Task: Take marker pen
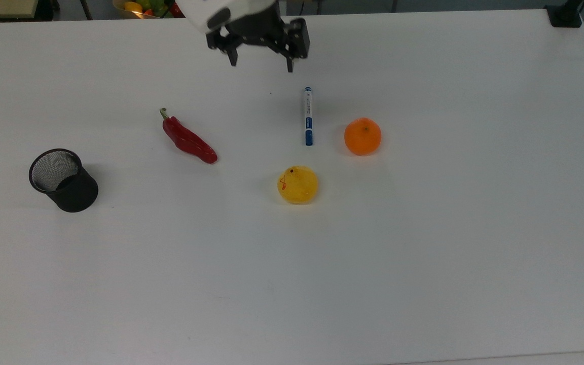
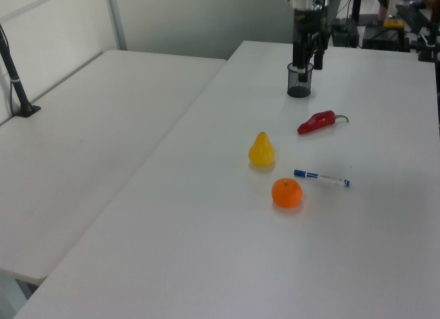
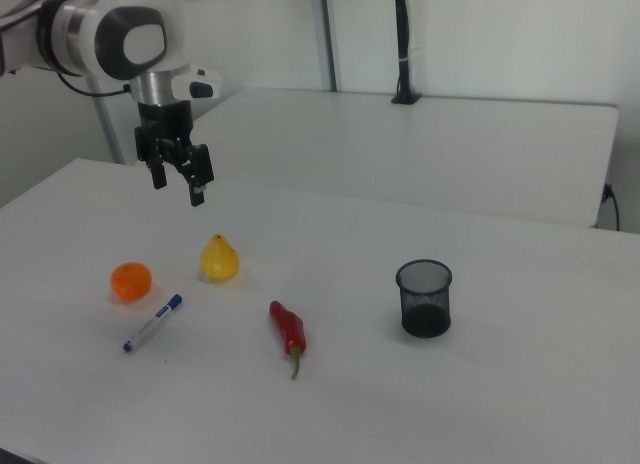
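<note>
Gripper [image 1: 260,64] up off the white table [image 1: 424,253], fingers spread wide, nothing between them. In the top view it sits near the table's far edge; in the right view [image 3: 177,189] it hangs well above the surface, black fingers pointing down.

Marker pen [image 1: 308,116] flat on the table, below and slightly to the right of the gripper in the top view, well apart from it. White barrel, blue cap and blue end. In the right view [image 3: 153,323] it lies low and just to the right view's left of the gripper, angled; in the left view [image 2: 322,178] it lies well below the gripper [image 2: 307,63].

Orange [image 1: 362,136] just beside the pen on the top view's right, not touching. Further from the gripper than the pen.

Yellow pear-shaped toy [image 1: 297,184] beyond the pen's near end, straight down from the gripper in the top view. Small red mark and a dark dot on it.

Red chili [image 1: 188,138] down and to the top view's left of the gripper, green stem pointing up-left.

Black mesh cup [image 1: 63,179] far off to the top view's left, upright. In the left view the gripper overlaps it [image 2: 300,80].
</note>
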